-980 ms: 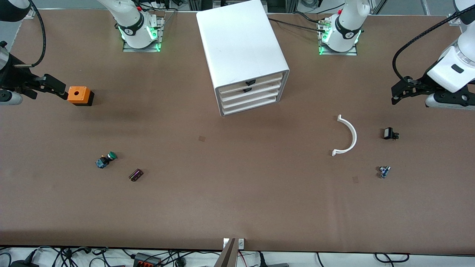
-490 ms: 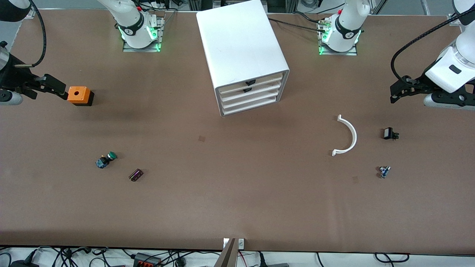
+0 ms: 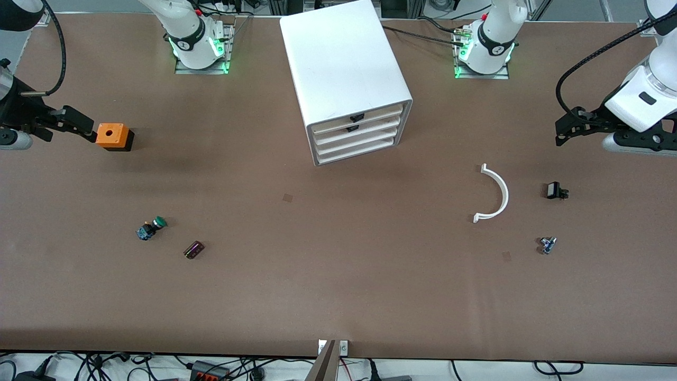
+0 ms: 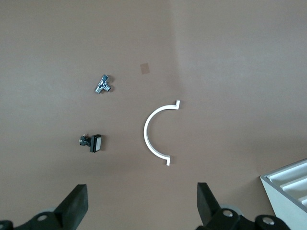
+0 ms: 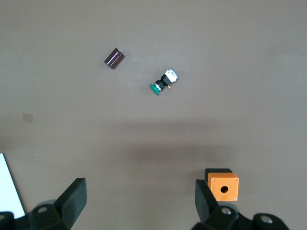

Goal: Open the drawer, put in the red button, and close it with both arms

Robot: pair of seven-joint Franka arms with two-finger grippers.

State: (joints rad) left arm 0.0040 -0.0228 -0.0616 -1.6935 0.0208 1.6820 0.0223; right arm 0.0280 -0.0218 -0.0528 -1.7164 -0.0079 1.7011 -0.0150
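Big brown table [image 3: 338,286] fills nearly the whole view, matte top w/ a few faint scuffs and two small darker square patches [image 3: 287,198]. Soft shadows lie on it, one broad dark smear toward the right arm's end. Light is even, from overhead, no hard glare. Along the table's near edge: a strip of pale floor w/ a tangle of black cables [image 3: 222,368], some red wire, and a small metal bracket [image 3: 333,346] fixed at mid-edge. At the top edge, bits of aluminium framing [image 3: 402,6] and more cabling, all cut off by the frame. No walls or windows in sight.
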